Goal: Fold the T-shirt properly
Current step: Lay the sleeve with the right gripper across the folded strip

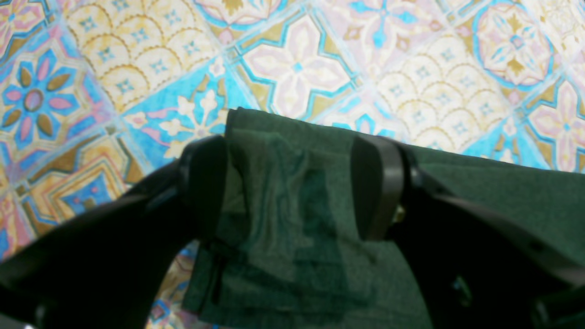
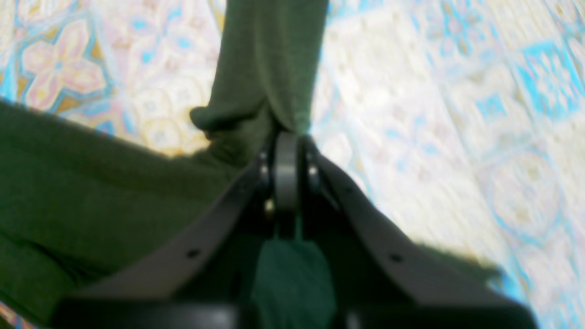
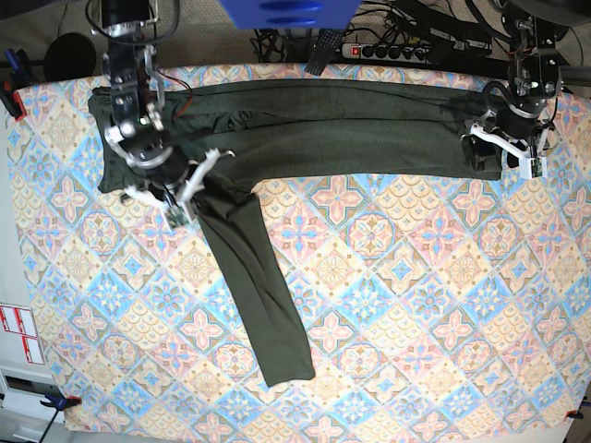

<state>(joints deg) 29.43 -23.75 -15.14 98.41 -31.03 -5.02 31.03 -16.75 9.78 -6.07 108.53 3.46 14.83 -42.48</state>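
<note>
Nearest the base camera: bare patterned surface (image 3: 388, 305), tiled in blue, pink and ochre, covered edge to edge by the print. No containers in view. Farther in, one sleeve of the T-shirt (image 3: 314, 129) lying diagonally across the surface, cuff end toward the near edge, upper end at the right end effector (image 3: 180, 189). Clamped together on a bunched fold of that dark green fabric where sleeve meets body, per the right wrist view (image 2: 285, 151). Beyond, the shirt's body stretched as a long band along the far edge, long axis running side to side. At its other end, the left end effector (image 3: 506, 148), pads spread wide apart, straddling a folded edge of the fabric in the left wrist view (image 1: 292, 183); whether touching it, cannot tell. Past the surface's far edge, a power strip (image 3: 392, 51) and tangled cables (image 3: 434, 28).
</note>
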